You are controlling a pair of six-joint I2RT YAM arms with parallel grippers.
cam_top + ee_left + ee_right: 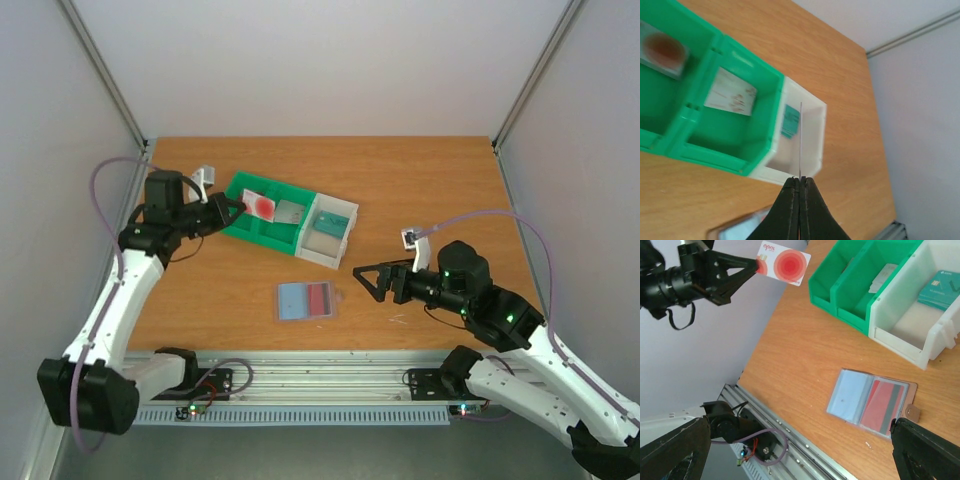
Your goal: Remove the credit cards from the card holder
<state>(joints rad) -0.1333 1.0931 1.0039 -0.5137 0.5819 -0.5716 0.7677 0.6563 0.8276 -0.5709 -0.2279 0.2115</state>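
Observation:
The card holder [298, 300] lies open on the table, pale blue, and a red credit card [882, 405] with a dark stripe sits in its right half. My left gripper [238, 208] is shut on a white credit card with a red disc [785, 262] and holds it in the air above the green end of the tray. In the left wrist view this card [801, 140] shows edge-on between the black fingers [790, 210]. My right gripper [368, 283] stands open just right of the holder [852, 395], with nothing between its fingers [925, 450].
A green-and-white three-compartment tray [345, 212] stands at the back centre. One green compartment holds a card with a red-brown disc [662, 50], the other a whitish card [730, 92]. A teal card [942, 290] lies in the white compartment. A metal rail [320, 375] runs along the near edge.

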